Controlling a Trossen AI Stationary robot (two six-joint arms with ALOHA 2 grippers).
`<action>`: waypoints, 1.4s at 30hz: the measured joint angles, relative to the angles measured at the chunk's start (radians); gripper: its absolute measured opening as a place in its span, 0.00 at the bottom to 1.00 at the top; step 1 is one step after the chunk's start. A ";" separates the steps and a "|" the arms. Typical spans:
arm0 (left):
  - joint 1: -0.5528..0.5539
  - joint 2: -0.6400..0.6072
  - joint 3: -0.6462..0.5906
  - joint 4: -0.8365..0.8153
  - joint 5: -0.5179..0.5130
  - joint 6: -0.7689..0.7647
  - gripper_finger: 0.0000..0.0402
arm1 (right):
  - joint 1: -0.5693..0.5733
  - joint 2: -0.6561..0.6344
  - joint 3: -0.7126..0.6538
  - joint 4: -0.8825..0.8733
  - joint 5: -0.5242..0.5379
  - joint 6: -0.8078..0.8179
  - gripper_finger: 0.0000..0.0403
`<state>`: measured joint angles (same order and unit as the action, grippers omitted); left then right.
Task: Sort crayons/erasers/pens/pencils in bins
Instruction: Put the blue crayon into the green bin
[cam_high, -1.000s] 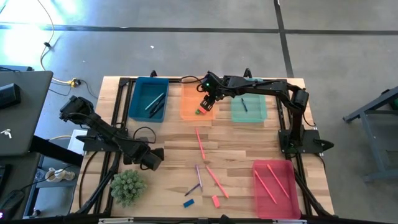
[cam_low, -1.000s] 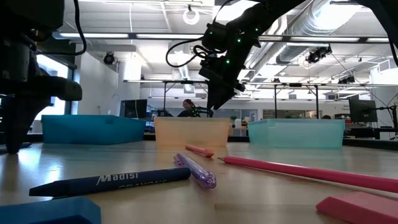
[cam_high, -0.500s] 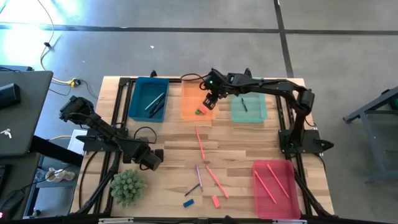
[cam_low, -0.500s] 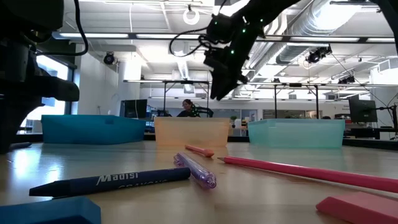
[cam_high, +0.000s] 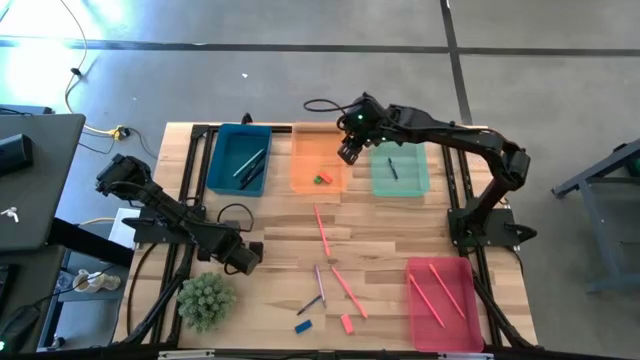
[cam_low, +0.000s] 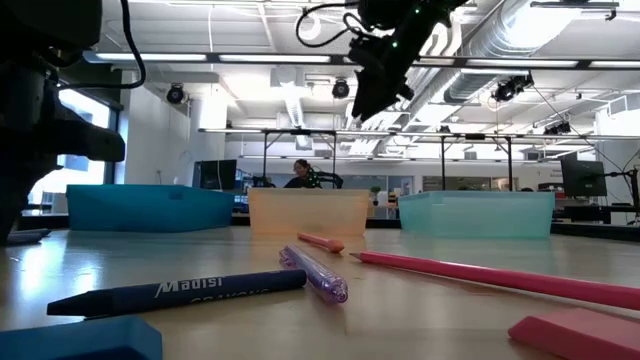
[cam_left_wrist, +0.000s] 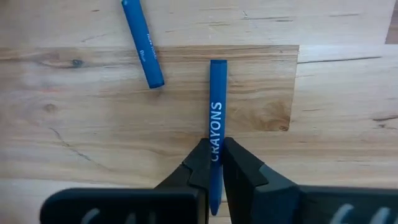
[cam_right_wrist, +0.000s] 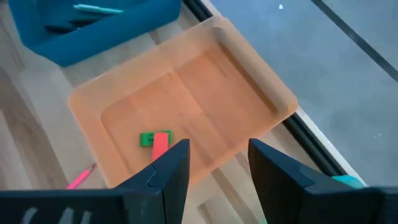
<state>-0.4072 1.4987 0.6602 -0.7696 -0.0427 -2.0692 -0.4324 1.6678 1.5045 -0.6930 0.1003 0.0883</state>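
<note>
Fingers of the left gripper (cam_left_wrist: 212, 163) are pressed in on a dark blue crayon (cam_left_wrist: 215, 124) marked CRAYONS, pinching it near one end while it lies flat on the wooden table (cam_high: 400, 225). A second blue crayon (cam_left_wrist: 142, 42) lies just beside it on the wood, apart from it and at a slant. From above, this gripper (cam_high: 246, 256) sits low at the near-left part of the table, next to a small green spiky plant (cam_high: 205, 299).

Right gripper (cam_right_wrist: 216, 163): fingers spread, nothing between them. It hangs above the right edge of the orange bin (cam_high: 318, 160), raised well clear of it, as the low view also shows (cam_low: 378, 78).

Bins: blue bin (cam_high: 239, 159) far left, orange in the middle, teal-green bin (cam_high: 400, 172) to its right, all along the far side; pink-red bin (cam_high: 441, 302) at the near right.

Erasers: a green eraser (cam_right_wrist: 148, 139) and a pink-red eraser (cam_right_wrist: 161, 144) lie touching inside the orange bin, toward its near side. A blue eraser (cam_high: 303, 326) and another pink-red eraser (cam_high: 347, 323) lie loose on the table at the near edge, near each other.

Loose long sticks in mid-table: a pink pencil (cam_high: 322, 231), a purple pen (cam_high: 320, 284), another pink stick (cam_high: 349, 291).
</note>
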 joint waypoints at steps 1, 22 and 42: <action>0.000 0.002 0.003 -0.001 -0.005 0.010 0.03 | 0.000 -0.007 0.000 -0.001 -0.007 -0.003 0.38; 0.070 -0.231 0.046 0.123 -0.390 0.356 0.02 | 0.019 -0.030 0.001 -0.027 -0.679 -0.044 0.38; 0.340 -0.314 0.048 0.700 -0.361 1.154 0.02 | 0.143 -0.030 0.001 0.170 -0.685 -0.043 0.38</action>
<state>-0.0670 1.1851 0.7078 -0.0696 -0.4039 -0.9147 -0.2896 1.6379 1.5051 -0.5227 -0.5842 0.0456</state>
